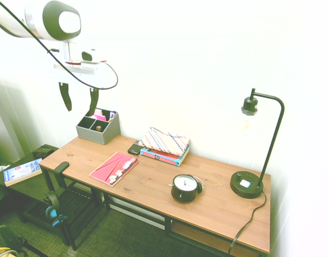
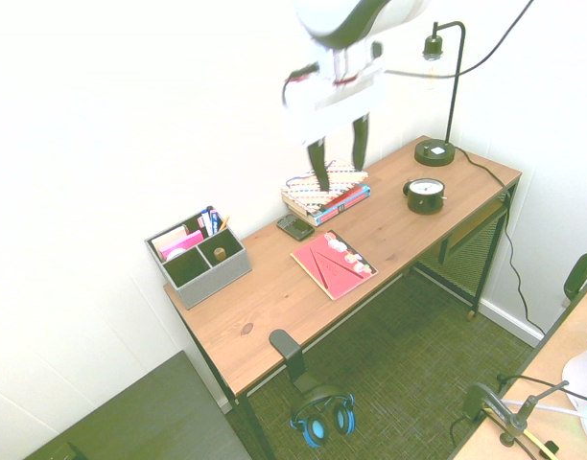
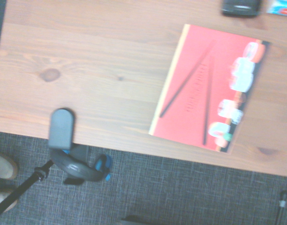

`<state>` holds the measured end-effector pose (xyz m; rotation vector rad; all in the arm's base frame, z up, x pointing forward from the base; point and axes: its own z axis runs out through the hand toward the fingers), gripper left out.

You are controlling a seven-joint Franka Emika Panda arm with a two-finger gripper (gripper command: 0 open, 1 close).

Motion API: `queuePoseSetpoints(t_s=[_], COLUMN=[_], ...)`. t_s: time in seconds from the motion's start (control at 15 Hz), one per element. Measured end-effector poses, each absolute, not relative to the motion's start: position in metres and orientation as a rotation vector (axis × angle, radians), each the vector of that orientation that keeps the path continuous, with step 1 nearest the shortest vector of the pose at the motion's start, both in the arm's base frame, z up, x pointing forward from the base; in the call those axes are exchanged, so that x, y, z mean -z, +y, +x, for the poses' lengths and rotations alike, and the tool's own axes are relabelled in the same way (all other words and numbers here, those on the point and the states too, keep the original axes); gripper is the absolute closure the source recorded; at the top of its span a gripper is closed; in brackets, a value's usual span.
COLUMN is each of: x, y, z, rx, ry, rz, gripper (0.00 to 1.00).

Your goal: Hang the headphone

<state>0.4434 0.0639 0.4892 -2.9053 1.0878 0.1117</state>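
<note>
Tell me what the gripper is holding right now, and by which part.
Nothing. The gripper hangs open and empty high above the desk; the headphone hangs from the hook at the desk's edge.

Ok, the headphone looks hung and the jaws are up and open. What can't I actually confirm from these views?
- Headphone headband on the hook: the seating can't be made out; it is small in the second exterior view and blurred in the wrist view, where the hook covers the contact.
- First exterior view: the headphone is seen only edge-on.
- Organizer contents: too small to identify.
- Red booklet print: blurred in the wrist view.
</note>
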Motion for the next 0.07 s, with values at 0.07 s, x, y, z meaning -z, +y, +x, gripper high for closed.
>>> queuePoseSetpoints(t_s=[0.07], x=[-0.494], y=[0.047], z=[0.4333], rx=[-0.131], ry=[1.087], rz=[-2.895], gripper=[0.0])
